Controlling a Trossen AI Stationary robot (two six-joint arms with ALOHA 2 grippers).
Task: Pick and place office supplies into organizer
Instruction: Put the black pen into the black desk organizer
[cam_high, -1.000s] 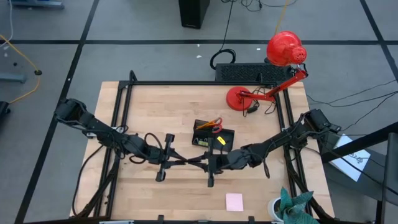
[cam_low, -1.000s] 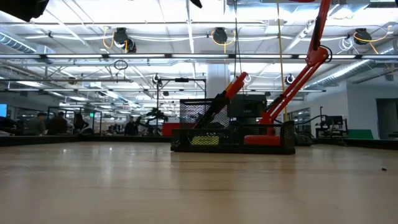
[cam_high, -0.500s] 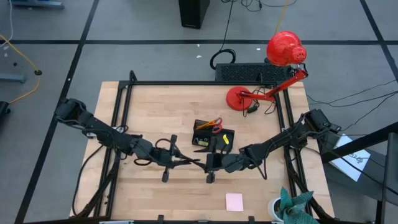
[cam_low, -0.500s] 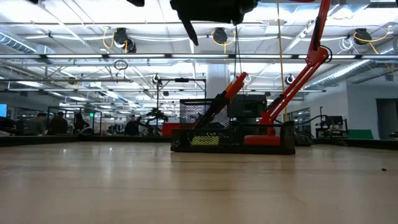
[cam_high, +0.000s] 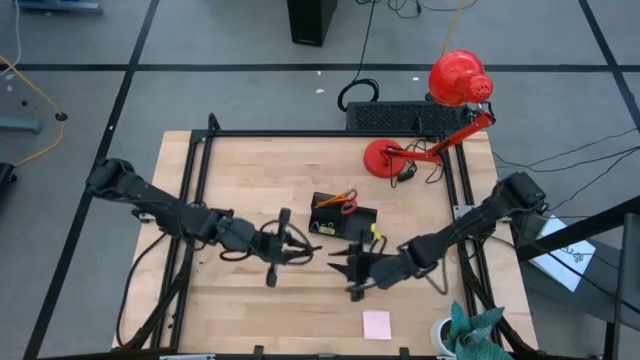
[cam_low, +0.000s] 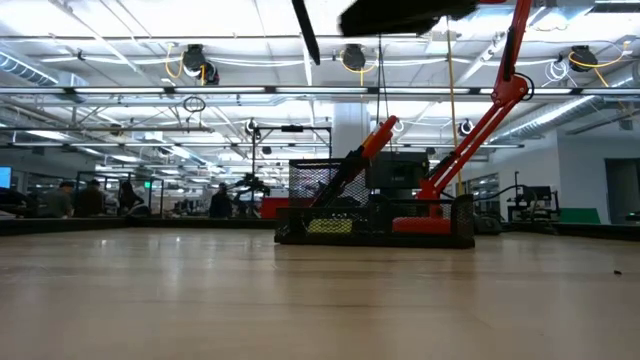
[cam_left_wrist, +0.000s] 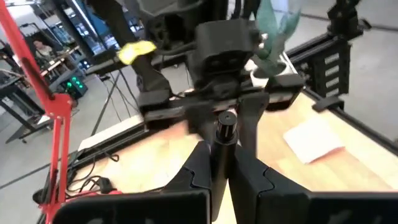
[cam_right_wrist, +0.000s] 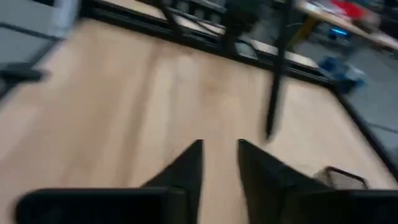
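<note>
My left gripper (cam_high: 296, 246) hovers over the table's middle, shut on a thin black pen (cam_high: 306, 249), which also shows high in the low view as a slanted pen (cam_low: 307, 35). My right gripper (cam_high: 338, 262) faces it from the right, open and holding nothing, a short gap away from the pen's tip. The black organizer (cam_high: 342, 218) stands just beyond both grippers and holds red-handled scissors (cam_high: 347, 203) and orange pencils. A pink sticky-note pad (cam_high: 377, 324) lies flat near the table's near edge. My left gripper pinches the pen's shaft (cam_left_wrist: 221, 163) between its two fingers, and the pen's round end (cam_left_wrist: 225, 127) sticks out past the fingertips (cam_left_wrist: 200, 163). The pen is lifted clear of the table and slants downward, with its free end pointing toward my right gripper.
A red desk lamp (cam_high: 440, 110) stands at the far right corner with a black slab (cam_high: 395, 116) behind it. A green plant (cam_high: 470, 330) sits at the near right corner. Black frame rails (cam_high: 200, 190) run along the table's sides. Bare wood lies left of the organizer.
Both grippers met at the pen over the table's middle. My right gripper has drawn back from it toward the near right. My left gripper has carried the pen a little to the right, toward the organizer, and the pen now swings into the top of the low view.
</note>
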